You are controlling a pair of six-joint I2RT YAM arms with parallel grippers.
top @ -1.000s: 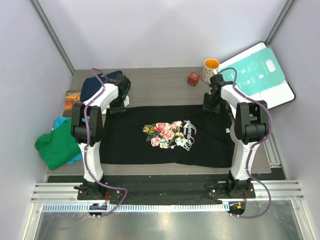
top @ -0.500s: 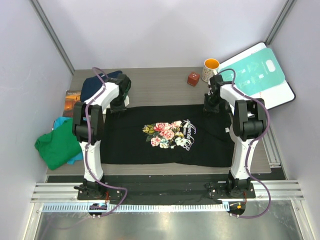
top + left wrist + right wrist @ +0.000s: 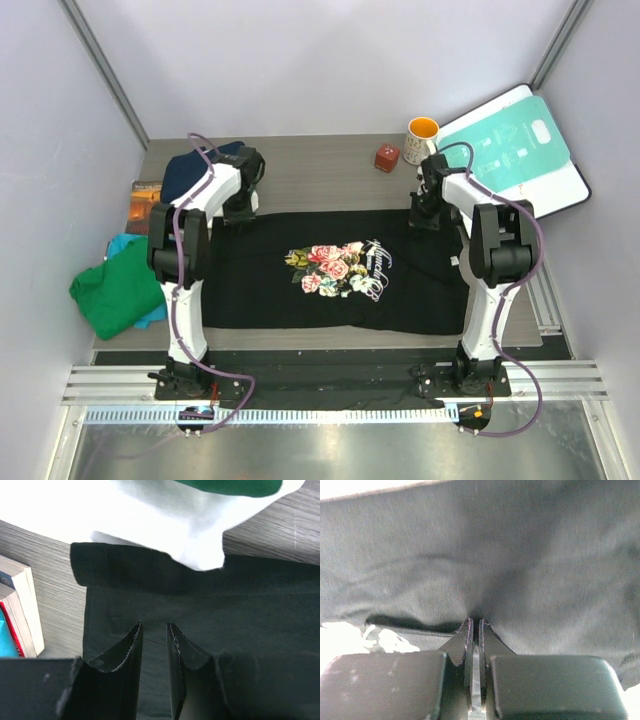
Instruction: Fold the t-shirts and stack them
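The black t-shirt lies spread out flat in the middle of the table, and everything else sits around it. Its pink rose print faces up, right in the middle of the shirt. The left gripper is down at the far left corner of the black t-shirt. Its two fingers stand a little bit apart, with black cloth showing in the thin gap. I cannot tell if it is pinching the cloth or only resting on it. The right gripper is down at the far right corner of the black t-shirt. Its fingers are pressed almost together, and a small fold of the black cloth is pinched between the tips. The cloth puckers up there. To the left of the black t-shirt, off its near left side, the green t-shirt lies in a soft heap. The teal t-shirt peeks out from under it. Past the far left corner of the black t-shirt is the navy t-shirt, bunched up beside the left arm. A small brown book lies just left of that same corner. Beyond the far right corner of the black t-shirt stands a mug that is yellow inside. A little red cube sits near the mug. Farther right of the black t-shirt, a big teal and white board leans at the wall.
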